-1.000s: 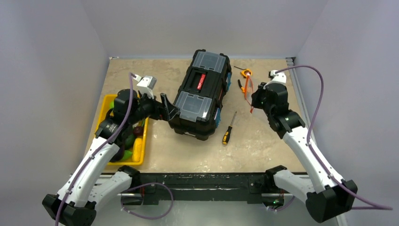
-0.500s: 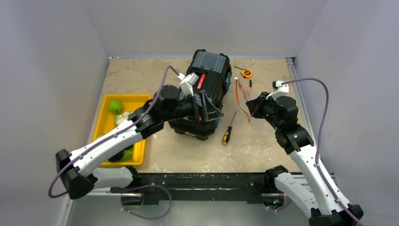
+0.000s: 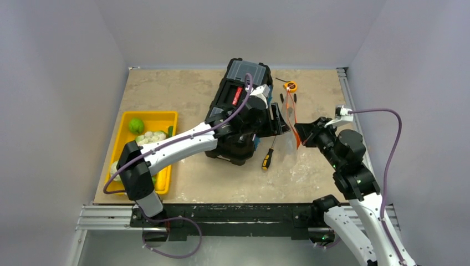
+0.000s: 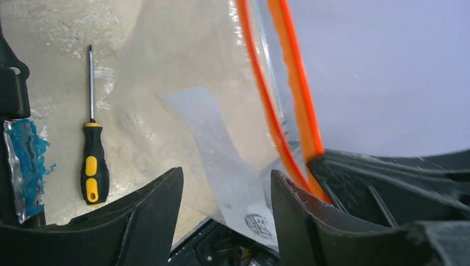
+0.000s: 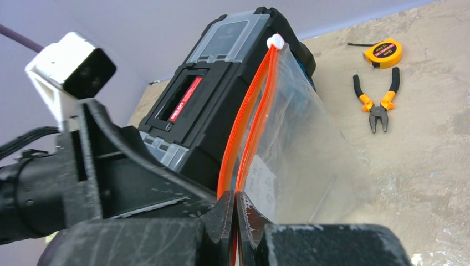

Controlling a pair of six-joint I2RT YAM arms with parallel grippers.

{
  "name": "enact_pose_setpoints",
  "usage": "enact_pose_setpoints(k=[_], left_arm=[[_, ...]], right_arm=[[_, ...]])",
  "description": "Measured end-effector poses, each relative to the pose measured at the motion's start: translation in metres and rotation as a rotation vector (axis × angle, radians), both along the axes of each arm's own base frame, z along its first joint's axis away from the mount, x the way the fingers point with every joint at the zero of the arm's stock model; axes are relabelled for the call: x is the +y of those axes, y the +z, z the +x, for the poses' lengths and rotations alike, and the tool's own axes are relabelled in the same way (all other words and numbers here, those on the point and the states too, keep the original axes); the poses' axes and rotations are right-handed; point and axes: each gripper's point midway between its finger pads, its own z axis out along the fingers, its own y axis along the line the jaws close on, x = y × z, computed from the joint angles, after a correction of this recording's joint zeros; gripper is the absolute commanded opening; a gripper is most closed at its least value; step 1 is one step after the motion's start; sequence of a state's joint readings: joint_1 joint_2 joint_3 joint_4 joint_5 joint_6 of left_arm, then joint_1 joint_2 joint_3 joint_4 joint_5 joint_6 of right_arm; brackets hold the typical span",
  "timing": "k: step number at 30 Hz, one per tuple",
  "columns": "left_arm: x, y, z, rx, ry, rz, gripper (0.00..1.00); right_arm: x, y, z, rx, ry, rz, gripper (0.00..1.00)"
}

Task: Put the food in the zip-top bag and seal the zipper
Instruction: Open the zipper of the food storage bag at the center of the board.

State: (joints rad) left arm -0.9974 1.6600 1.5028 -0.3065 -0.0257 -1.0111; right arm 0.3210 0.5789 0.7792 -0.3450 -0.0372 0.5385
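Note:
The clear zip-top bag [image 3: 289, 132] hangs upright to the right of the toolbox. My right gripper [image 3: 300, 134] is shut on the bag's red-orange zipper [image 5: 250, 111] at its near end [image 5: 235, 200]; the two strips stand slightly apart above the jaws. My left gripper [image 3: 280, 118] is open and empty, close against the bag. In the left wrist view [image 4: 227, 180] the bag's white label [image 4: 221, 160] shows between its jaws. The food lies in the yellow tray [image 3: 162, 114] at the left: a green cabbage [image 3: 136, 125] and a white cauliflower [image 3: 151, 137]; other pieces are hidden by the left arm.
A black toolbox [image 3: 239, 105] stands mid-table under the left arm. A black-and-yellow screwdriver [image 3: 269, 154] lies to the right of its near end. Orange-handled pliers [image 5: 377, 103] and a yellow tape measure [image 3: 290, 86] lie behind the bag. Walls close in on the left, right and back.
My left arm has swung from over the yellow tray across the toolbox to the bag. My right gripper has carried the bag nearer.

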Motion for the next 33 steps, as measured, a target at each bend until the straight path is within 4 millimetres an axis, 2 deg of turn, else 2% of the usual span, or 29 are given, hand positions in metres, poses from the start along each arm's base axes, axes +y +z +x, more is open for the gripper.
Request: enact_pose_setpoints(k=[3,5,9,11,16,20,25,28,31,33], left_arm=[[-0.003,-0.013,0.006,0.002,0.026,0.034,0.56],[-0.002,-0.018,0.008,-0.001,0.038,0.053,0.6],[-0.001,-0.019,0.008,-0.039,0.043,0.082,0.7],[-0.003,-0.019,0.003,-0.06,0.032,0.098,0.71],[-0.004,-0.005,-0.012,-0.117,0.002,0.102,0.74],[0.004,0.013,-0.01,-0.177,0.016,0.1,0.81],[0.004,0.039,-0.004,-0.227,0.028,0.081,0.81],[0.0,0.051,-0.001,-0.253,0.026,0.07,0.74],[-0.004,0.052,0.004,-0.27,0.03,0.086,0.68],[-0.005,0.046,0.007,-0.274,0.03,0.113,0.67]], right_arm=[[-0.001,0.001,-0.001,-0.004,-0.001,0.0,0.0],[-0.001,-0.001,-0.001,0.001,0.0,-0.005,0.0],[-0.002,-0.004,-0.004,0.01,0.0,-0.018,0.0],[-0.003,-0.005,-0.005,0.011,-0.002,-0.024,0.0],[-0.005,-0.006,-0.006,0.013,-0.004,-0.035,0.0],[-0.005,-0.008,-0.007,0.016,-0.002,-0.043,0.0],[-0.005,-0.008,-0.009,0.017,0.001,-0.045,0.0],[-0.004,-0.007,-0.011,0.012,0.01,-0.042,0.0],[-0.004,-0.008,-0.012,0.017,0.013,-0.043,0.0],[-0.004,-0.01,-0.013,0.026,0.014,-0.046,0.0]])
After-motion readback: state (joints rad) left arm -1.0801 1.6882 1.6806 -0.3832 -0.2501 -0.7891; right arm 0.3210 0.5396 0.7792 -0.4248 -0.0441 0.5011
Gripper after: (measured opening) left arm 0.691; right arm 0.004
